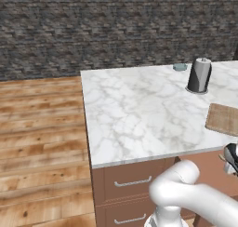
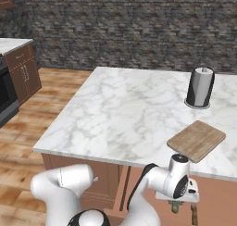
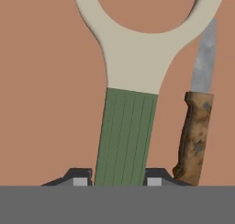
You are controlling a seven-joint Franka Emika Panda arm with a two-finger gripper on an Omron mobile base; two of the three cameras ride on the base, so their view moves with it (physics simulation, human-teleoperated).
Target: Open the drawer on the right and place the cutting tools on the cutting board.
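Observation:
The drawer (image 3: pixel 46 81) stands open below the counter's right end, and its plain brown floor shows in the hand view. There are two cutting tools. One is a peeler (image 3: pixel 126 136) with a ribbed dark green handle and a pale Y-shaped head. The other is a knife (image 3: pixel 196 136) with a mottled brown handle and a grey blade, lying on the drawer floor. My gripper (image 3: pixel 117 178) holds the peeler up off that floor, with its fingertips against both sides of the green handle. The tan cutting board (image 2: pixel 196 139) lies on the marble counter just above the drawer, and it also shows at the right edge (image 1: pixel 224 119).
A tall grey cylinder (image 2: pixel 200 87) stands on the white marble counter (image 2: pixel 120 114) behind the board. A small grey-blue item (image 1: pixel 180 67) sits at the counter's far edge. Closed drawers with silver handles (image 1: pixel 132 182) are at the left of the cabinet front. Wooden floor lies to the left.

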